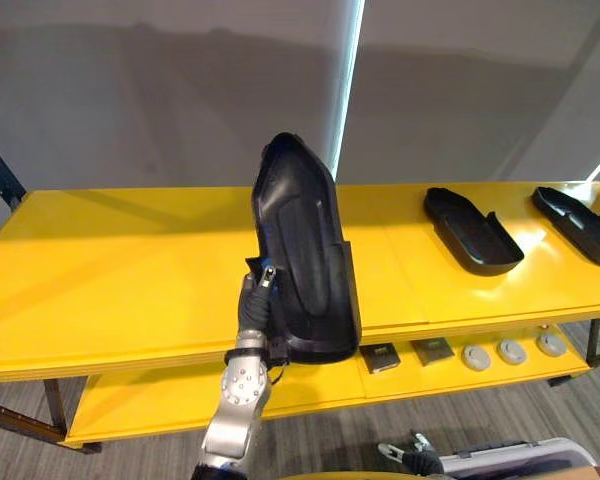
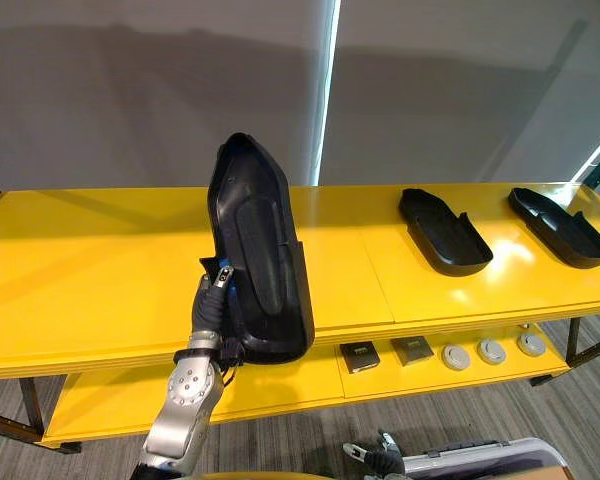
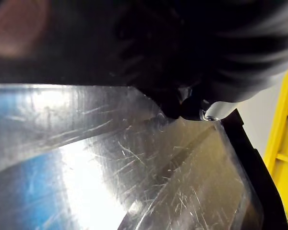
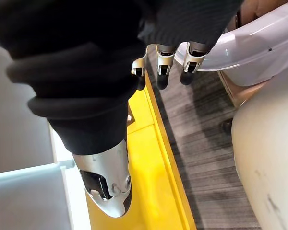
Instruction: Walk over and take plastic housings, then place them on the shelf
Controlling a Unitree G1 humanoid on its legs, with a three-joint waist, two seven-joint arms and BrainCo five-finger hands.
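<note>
A black plastic housing (image 1: 305,240) was held upright by the left hand (image 1: 254,305), which gripped it near its lower end. The thumb (image 1: 267,276) was pressed on the inner face at the rim and the other fingers were curled behind the shell, so the hand was clamped on it. In the left wrist view, 1 finger (image 3: 213,111) was seen against the housing's glossy surface. The housing was raised over the front of the yellow shelf (image 1: 130,270), with its bottom end hanging just past the front edge of the top board. Whether it touched the board could not be told.

A second housing (image 1: 472,232) and a third housing (image 1: 580,224) were laid flat on the top board to the right, apart from each other. On the lower board (image 1: 160,400), 2 dark square parts (image 1: 380,357) and 3 grey round discs (image 1: 511,351) were set in a row.

The right hand (image 4: 164,64) was hung low over the grey wood-look floor, beside the shelf's yellow edge. Its fingers were loosely apart and nothing was held.
</note>
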